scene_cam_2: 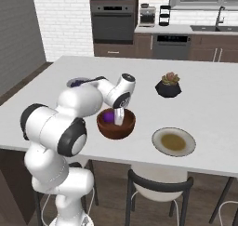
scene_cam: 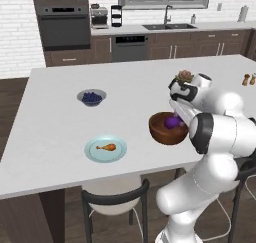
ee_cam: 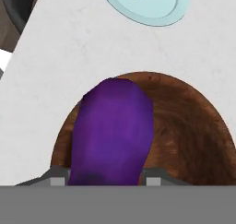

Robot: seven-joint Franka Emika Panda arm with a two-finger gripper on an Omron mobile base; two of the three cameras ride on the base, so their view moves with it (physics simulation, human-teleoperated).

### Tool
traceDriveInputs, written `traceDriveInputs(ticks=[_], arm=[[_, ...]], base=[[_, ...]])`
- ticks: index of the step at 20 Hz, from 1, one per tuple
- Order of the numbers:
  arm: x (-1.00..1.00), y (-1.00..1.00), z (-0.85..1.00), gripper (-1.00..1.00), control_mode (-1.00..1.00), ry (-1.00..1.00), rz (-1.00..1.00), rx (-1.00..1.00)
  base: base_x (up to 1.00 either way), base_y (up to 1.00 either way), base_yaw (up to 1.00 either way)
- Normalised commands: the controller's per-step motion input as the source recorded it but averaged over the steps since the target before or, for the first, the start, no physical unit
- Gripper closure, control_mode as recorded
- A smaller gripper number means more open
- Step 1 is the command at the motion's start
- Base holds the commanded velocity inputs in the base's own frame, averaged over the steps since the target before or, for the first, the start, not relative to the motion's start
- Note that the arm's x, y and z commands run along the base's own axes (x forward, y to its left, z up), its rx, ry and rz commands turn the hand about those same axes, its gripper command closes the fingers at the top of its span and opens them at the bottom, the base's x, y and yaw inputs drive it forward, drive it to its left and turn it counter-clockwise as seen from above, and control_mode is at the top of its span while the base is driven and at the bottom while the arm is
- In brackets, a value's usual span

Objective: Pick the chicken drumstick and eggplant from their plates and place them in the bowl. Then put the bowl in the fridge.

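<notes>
Gripper [ee_cam: 105, 179]: fingers clamped on the eggplant [ee_cam: 113, 131], held inside the wooden bowl [ee_cam: 193, 135]
Drumstick [scene_cam: 106, 147]: on the light-blue plate [scene_cam: 105, 156]; counter [scene_cam: 55, 127]
Tan plate [scene_cam_2: 174, 142]: right of bowl

The bowl [ee_cam: 193, 135] looks like proper wood — reddish-brown with a mottled, grainy inside, kinda matt. The eggplant [ee_cam: 113, 131] is smooth purple with a soft sheen, no texture on it. The counter top [scene_cam: 55, 132] is pale grey-white, faintly speckled like stone, matt. The light-blue plate [scene_cam: 105, 149] is smooth and glazed-looking, the tan plate [scene_cam_2: 174, 142] duller with a grey rim. The robot arm [scene_cam: 225, 132] is glossy white plastic — dark matt joints.
</notes>
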Motion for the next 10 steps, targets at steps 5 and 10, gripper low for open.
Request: traceDriveInputs(ticks=[5,10], arm=[[0.23,0.09,-0.44,-1.0,-1.0,0.0,0.0,-0.04],[0.13,0.0,-0.05,-1.0,-1.0,0.0,0.0,0.0]], base=[[0.0,0.0,0.0],[0.0,0.0,0.0]])
